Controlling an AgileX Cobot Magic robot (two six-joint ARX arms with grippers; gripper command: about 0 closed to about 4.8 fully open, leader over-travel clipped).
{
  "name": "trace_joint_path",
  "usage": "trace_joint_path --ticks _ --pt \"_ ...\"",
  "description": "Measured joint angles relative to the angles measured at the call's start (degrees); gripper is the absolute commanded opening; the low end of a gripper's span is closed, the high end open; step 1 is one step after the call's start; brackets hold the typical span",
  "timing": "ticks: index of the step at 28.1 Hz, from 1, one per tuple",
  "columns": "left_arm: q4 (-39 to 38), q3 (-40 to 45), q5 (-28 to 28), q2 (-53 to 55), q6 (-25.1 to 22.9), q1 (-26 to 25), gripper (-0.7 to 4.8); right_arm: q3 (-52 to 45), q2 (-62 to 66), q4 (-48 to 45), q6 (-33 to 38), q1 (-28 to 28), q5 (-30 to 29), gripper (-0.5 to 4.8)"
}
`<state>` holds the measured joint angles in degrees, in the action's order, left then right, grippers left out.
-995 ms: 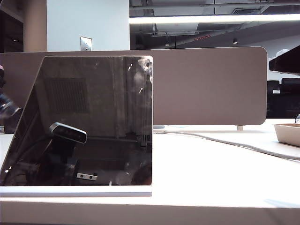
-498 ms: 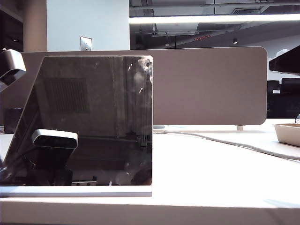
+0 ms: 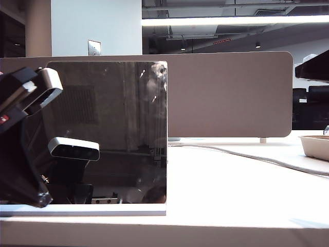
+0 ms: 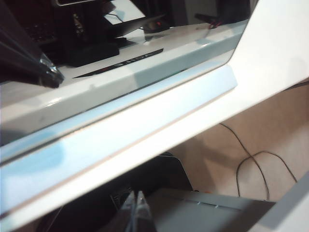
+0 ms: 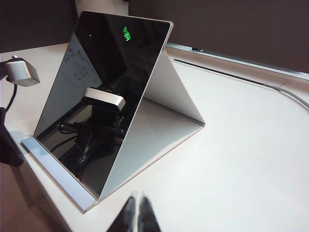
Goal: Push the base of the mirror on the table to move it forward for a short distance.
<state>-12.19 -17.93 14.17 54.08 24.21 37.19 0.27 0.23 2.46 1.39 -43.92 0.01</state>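
Up front, we see the dark, glossy mirror (image 5: pixel 99 92) leaning on its white base (image 5: pixel 55 174) at the table (image 5: pixel 241 159) edge; left gripper (image 4: pixel 136 212) and right gripper (image 5: pixel 136 212) both pressed together.

The square, dark, glossy mirror (image 3: pixel 103 131) leans back on a white folded stand, smudged toward its two o'clock corner. Its thin flat white base slab (image 3: pixel 85 209) runs along the bottom edge, lying flat near the smooth white table's (image 3: pixel 241 185) front edge at seven o'clock.
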Motion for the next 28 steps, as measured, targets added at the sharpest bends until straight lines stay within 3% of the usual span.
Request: trace_joint_path --ticks 28 --pt "8.5 0.0 -2.0 9.0 0.1 0.2 -0.05 0.0 0.0 0.0 0.0 0.0 0.0 0.22"
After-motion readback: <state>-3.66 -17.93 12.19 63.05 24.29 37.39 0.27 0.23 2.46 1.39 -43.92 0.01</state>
